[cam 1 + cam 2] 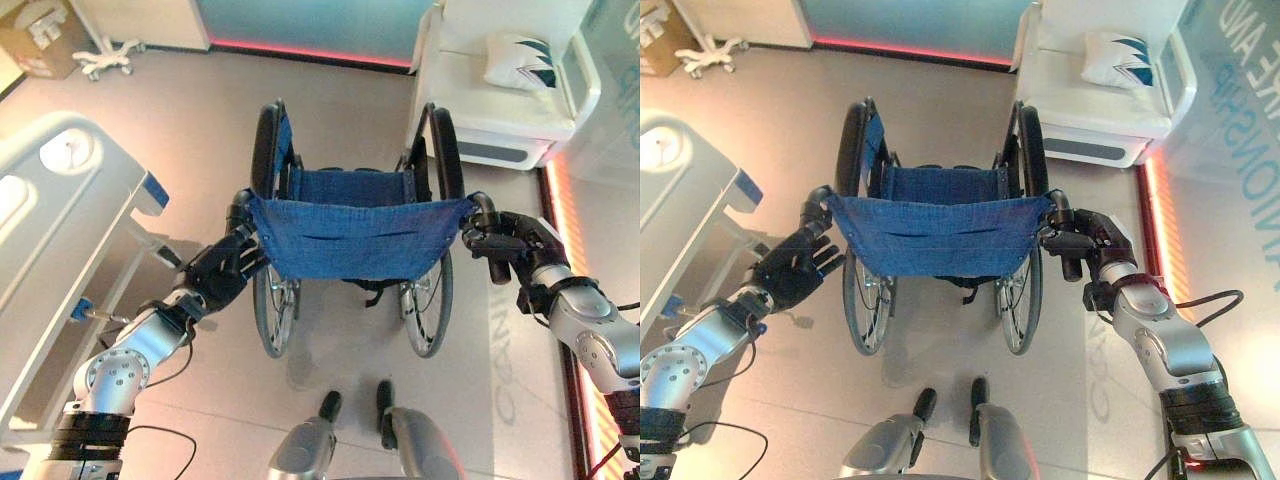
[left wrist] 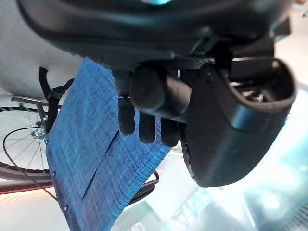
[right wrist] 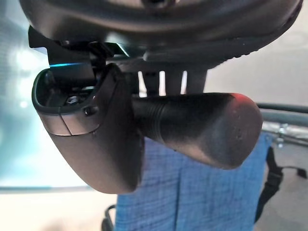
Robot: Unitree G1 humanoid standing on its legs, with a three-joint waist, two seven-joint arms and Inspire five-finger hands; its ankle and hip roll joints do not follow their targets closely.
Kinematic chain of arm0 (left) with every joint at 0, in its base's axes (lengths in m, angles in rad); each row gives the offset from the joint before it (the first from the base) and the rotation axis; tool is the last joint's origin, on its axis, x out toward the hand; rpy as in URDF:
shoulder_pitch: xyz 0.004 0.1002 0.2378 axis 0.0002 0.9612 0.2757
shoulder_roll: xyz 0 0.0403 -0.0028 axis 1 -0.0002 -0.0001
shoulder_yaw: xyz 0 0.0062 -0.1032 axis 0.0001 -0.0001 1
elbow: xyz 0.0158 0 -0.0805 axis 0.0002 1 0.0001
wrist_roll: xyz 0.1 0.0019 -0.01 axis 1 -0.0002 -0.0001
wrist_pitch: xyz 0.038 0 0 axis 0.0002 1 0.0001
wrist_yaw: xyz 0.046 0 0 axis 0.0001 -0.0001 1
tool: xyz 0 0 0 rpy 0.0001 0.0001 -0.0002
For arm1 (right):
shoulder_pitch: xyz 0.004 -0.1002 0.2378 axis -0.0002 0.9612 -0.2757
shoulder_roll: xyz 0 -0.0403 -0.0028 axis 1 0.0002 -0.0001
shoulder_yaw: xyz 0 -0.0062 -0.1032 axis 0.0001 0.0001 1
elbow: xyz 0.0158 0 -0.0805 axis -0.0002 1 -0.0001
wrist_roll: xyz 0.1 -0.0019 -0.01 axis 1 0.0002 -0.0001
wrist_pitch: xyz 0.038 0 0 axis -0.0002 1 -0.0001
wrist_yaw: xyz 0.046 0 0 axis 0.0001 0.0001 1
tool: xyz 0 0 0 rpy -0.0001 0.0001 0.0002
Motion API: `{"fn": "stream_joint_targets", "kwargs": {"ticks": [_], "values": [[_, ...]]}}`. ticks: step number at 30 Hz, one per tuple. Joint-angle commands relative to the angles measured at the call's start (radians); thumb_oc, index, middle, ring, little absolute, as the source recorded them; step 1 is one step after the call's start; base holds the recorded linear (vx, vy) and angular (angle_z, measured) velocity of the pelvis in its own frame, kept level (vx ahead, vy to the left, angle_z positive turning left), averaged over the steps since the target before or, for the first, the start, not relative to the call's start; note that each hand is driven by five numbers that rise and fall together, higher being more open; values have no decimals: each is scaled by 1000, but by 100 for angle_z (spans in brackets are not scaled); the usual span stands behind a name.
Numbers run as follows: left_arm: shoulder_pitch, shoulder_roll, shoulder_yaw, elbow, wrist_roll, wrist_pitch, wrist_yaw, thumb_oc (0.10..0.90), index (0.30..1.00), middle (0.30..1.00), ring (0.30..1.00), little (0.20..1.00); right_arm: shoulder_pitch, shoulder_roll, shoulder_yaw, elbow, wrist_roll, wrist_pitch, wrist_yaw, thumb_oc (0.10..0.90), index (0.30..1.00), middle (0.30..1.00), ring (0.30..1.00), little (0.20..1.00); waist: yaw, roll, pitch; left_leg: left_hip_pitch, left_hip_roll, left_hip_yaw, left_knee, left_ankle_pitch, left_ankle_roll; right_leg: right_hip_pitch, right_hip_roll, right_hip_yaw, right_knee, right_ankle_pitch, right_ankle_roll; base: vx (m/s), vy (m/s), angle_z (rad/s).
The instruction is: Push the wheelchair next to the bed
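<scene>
A wheelchair with a blue cloth backrest (image 1: 350, 235) and large black wheels stands in the middle of the floor, its back towards me. My right hand (image 1: 515, 240) is shut on its right push handle (image 3: 202, 127), thumb laid over the grip. My left hand (image 1: 218, 275) is at the left push handle (image 2: 151, 91). That grip lies between thumb and palm, with the fingers (image 2: 144, 127) straight and spread. A white hospital bed (image 1: 60, 200) with blue fittings stands along the left.
A second white bed (image 1: 500, 130) with a patterned pillow (image 1: 515, 60) stands at the far right, close to the wheelchair's right wheel. A cardboard box (image 1: 35, 35) and a white wheeled base (image 1: 105, 55) sit at the far left. Red light strips line the wall foot.
</scene>
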Motion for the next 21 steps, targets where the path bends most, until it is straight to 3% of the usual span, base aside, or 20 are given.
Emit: {"fn": "stream_joint_targets", "kwargs": {"ticks": [1, 4, 5, 6, 7, 8, 9, 10, 11, 13, 14, 15, 16, 19, 21], "values": [[-88, 60, 137, -96, -28, -204, -51, 400, 300, 300, 300, 300, -103, -10, 35, -132, 36, -149, 150, 400, 300, 300, 300, 300, 23, -33, -147, 136, -50, 215, 192, -243, 6, -34, -27, -55, -112, 267, 2, 485, -162, 79], [-62, 37, 140, -111, -43, -190, -56, 400, 300, 300, 300, 300, -112, -19, 28, -150, 45, -110, 143, 400, 300, 300, 300, 300, 4, -21, -195, 165, -9, 215, 258, -192, -29, -31, 15, -58, -24, 221, -33, 489, -146, 70], [-66, 31, 138, -103, -46, -184, -59, 400, 300, 300, 300, 300, -123, -24, 36, -145, 49, -97, 141, 400, 300, 300, 300, 300, -7, -16, -207, 178, 14, 219, 304, -151, -48, -32, 33, -51, 13, 209, -51, 564, -154, 78], [-62, 29, 137, -98, -57, -181, -61, 400, 300, 300, 300, 300, -125, -32, 38, -140, 47, -91, 155, 400, 300, 300, 300, 300, -19, -7, -224, 181, 46, 227, 385, -46, -84, -24, 55, -61, 45, 193, -79, 461, -138, 65], [-58, 27, 141, -100, -58, -179, -57, 400, 300, 300, 300, 300, -123, -36, 37, -141, 47, -90, 162, 400, 300, 300, 300, 300, -20, -10, -229, 177, 46, 241, 466, 8, -101, -12, 58, -69, 44, 186, -90, 510, -187, 69], [-38, 17, 152, -111, -57, -167, -48, 400, 300, 300, 300, 300, -106, -43, 26, -148, 42, -88, 179, 400, 300, 300, 300, 300, -22, -7, -234, 106, 36, 250, 655, 124, -140, 31, 78, -84, 32, 163, -121, 450, -201, 40], [-20, 11, 155, -115, -63, -159, -47, 400, 300, 300, 300, 300, -91, -50, 19, -157, 42, -86, 177, 400, 300, 300, 300, 300, -15, -14, -222, -19, 4, 264, 861, 180, -158, 78, 86, -88, 31, 142, -151, 507, -233, 20], [-12, 2, 155, -112, -53, -150, -53, 400, 300, 300, 300, 300, -91, -52, 18, -153, 49, -86, 178, 400, 300, 300, 300, 300, -6, -23, -208, -124, -14, 279, 948, 187, -156, 117, 86, -92, 29, 132, -165, 434, -195, -7], [-10, -6, 155, -112, -43, -144, -54, 400, 300, 300, 300, 300, -95, -51, 21, -149, 54, -87, 176, 400, 300, 300, 300, 300, 6, -27, -193, -208, -29, 289, 960, 161, -143, 151, 91, -92, 32, 125, -169, 419, -130, 11], [7, -2, 162, -117, -40, -157, -61, 400, 300, 300, 300, 300, -101, -51, 32, -164, 51, -83, 188, 400, 300, 300, 300, 300, 35, -24, -162, -251, -23, 294, 817, 102, -114, 207, 111, -71, 43, 102, -162, 479, -65, 13], [13, 4, 166, -120, -44, -163, -63, 400, 300, 300, 300, 300, -103, -52, 34, -171, 48, -77, 192, 400, 300, 300, 300, 300, 40, -24, -158, -250, -15, 295, 759, 102, -110, 214, 116, -69, 46, 96, -161, 478, -14, -25], [20, 20, 173, -123, -62, -167, -62, 400, 300, 300, 300, 300, -110, -52, 43, -185, 46, -65, 184, 400, 300, 300, 300, 300, 48, -20, -156, -239, 9, 301, 612, 120, -106, 230, 129, -66, 49, 78, -162, 587, 53, -48], [22, 46, 178, -115, -79, -170, -64, 400, 300, 300, 300, 300, -125, -52, 67, -185, 49, -60, 166, 400, 300, 300, 300, 300, 60, -11, -159, -229, 51, 315, 351, 176, -111, 259, 154, -59, 46, 48, -169, 557, 74, -40], [28, 47, 160, -101, -66, -188, -80, 400, 300, 300, 300, 300, -131, -44, 89, -156, 39, -86, 164, 400, 300, 300, 300, 300, 71, 12, -164, -231, 89, 346, 65, 261, -138, 297, 191, -59, 46, 13, -176, 525, 112, -26], [63, 25, 149, -113, -39, -229, -99, 400, 300, 300, 300, 300, -90, -38, 76, -149, 14, -122, 208, 400, 300, 300, 300, 300, 91, 14, -172, -234, 93, 361, -145, 287, -139, 369, 194, -49, 48, -37, -170, 711, 165, 0]]}}
